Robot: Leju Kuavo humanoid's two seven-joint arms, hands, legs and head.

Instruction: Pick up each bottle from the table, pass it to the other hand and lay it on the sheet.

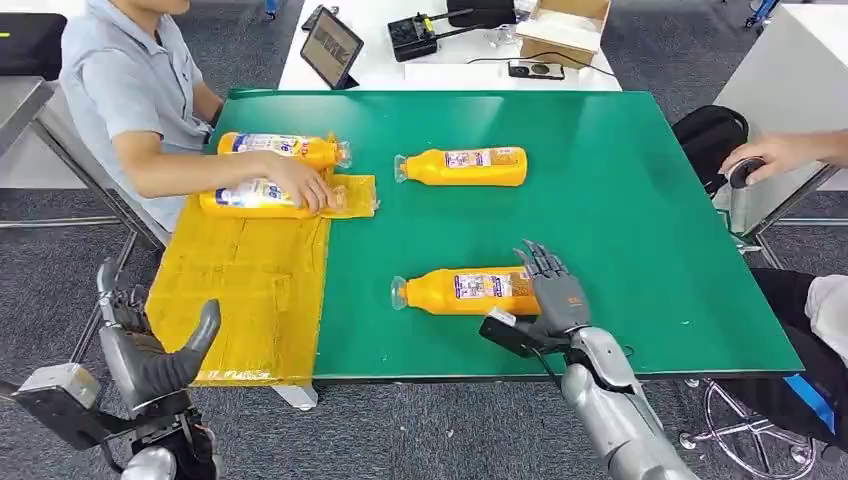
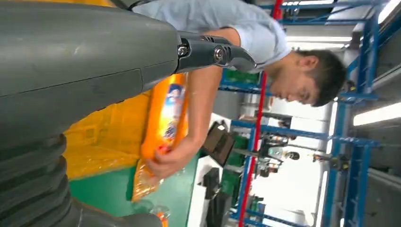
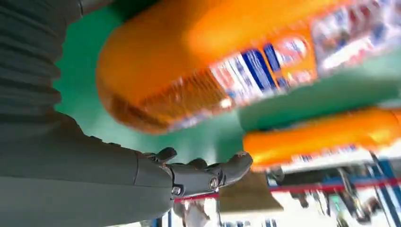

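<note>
An orange bottle (image 1: 462, 290) lies on its side near the front of the green table (image 1: 620, 200), cap to the left. My right hand (image 1: 550, 292) is at its base end with fingers spread over it; in the right wrist view the thumb (image 3: 203, 174) stands apart from the bottle (image 3: 189, 61). A second bottle (image 1: 462, 166) lies further back. A third (image 1: 278, 148) lies by the yellow sheet (image 1: 240, 290). A person's hand (image 1: 305, 185) holds a fourth bottle (image 1: 250, 198) on the sheet. My left hand (image 1: 150, 350) hangs open off the table's front left corner.
A person in a grey shirt (image 1: 125, 80) sits at the table's left, forearm over the sheet's far end. Another person's hand (image 1: 775, 155) rests on a black object at the right. A white table (image 1: 400, 70) behind carries a tablet (image 1: 330, 45) and devices.
</note>
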